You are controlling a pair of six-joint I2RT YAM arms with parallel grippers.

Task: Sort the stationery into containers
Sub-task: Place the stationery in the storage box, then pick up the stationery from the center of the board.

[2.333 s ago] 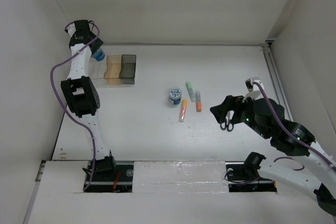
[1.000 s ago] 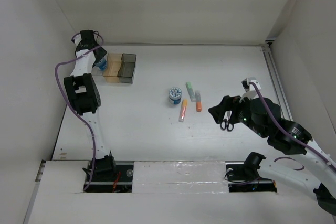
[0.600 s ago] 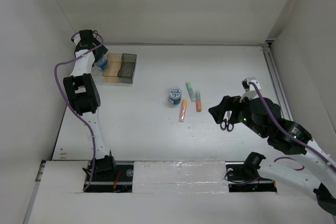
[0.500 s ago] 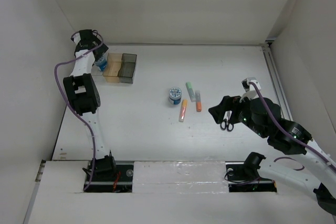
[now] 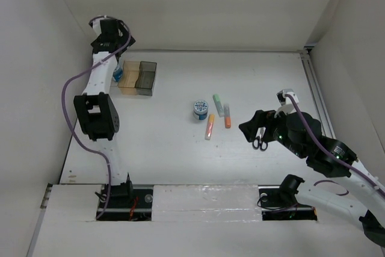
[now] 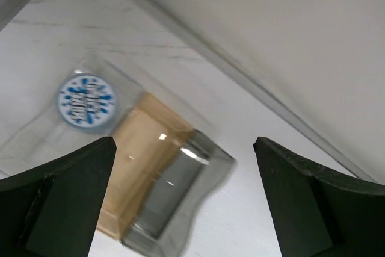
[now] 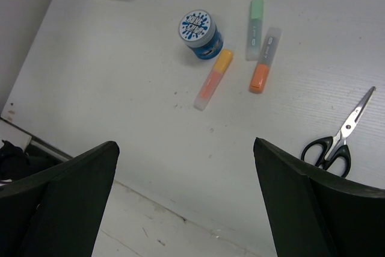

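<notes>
While both claws stand wide and empty, the left claw (image 6: 183, 142) hangs over three joined bins (image 5: 146, 63) at upper left. One lidded tub (image 6: 86, 99) lies in the clear bin (image 6: 36, 133). Mid-desk (image 7: 120, 76), below the right claw (image 7: 186, 144), lie one loose lidded tub, three marker sticks (image 7: 212, 79) and one pair of scissors (image 7: 337, 142).

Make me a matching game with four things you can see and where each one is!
Things:
1. scissors
2. green marker
3. far-left tub
4. amber bin

Places:
a. between the clear bin and the dark grey bin
b. inside the clear bin
c. alone on the table, off to the right of the markers
d. on the table, right beside the orange marker

Right pairs: 1-c, 2-d, 3-b, 4-a.
</notes>
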